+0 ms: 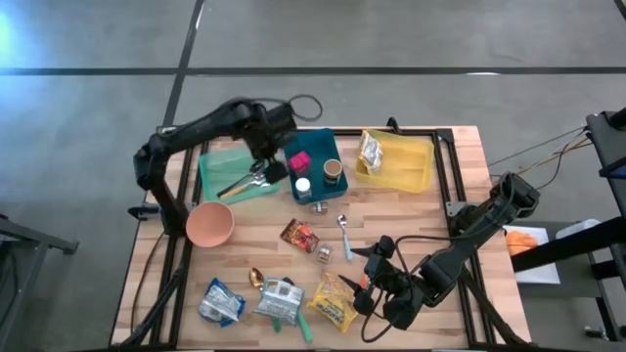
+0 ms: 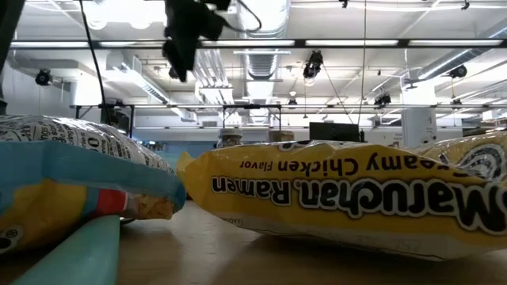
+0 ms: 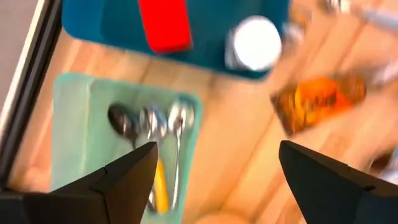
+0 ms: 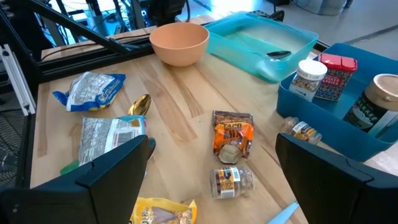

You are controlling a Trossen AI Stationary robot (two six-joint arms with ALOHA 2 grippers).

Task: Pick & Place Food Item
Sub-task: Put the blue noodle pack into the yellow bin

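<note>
With three trays, one bowl and several loose packets crowding the wooden table (image 1: 411, 210), the left gripper (image 1: 274, 166), jaws spread wide and empty over the pale green cutlery tray (image 1: 220, 166), is well clear of the spoons, while the right gripper (image 1: 367, 284), jaws wide, is hovering near the orange snack packet (image 4: 232, 134).

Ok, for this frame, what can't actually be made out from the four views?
- Low view: the ramen packet and a snack bag fill the picture and hide the table behind them.
- Left wrist view: the spoons in the light green tray are blurred; their count is unclear.
- High view: the dark blue bin is partly hidden by the left gripper.
- Right wrist view: the dark jar is cut off by the edge.
</note>
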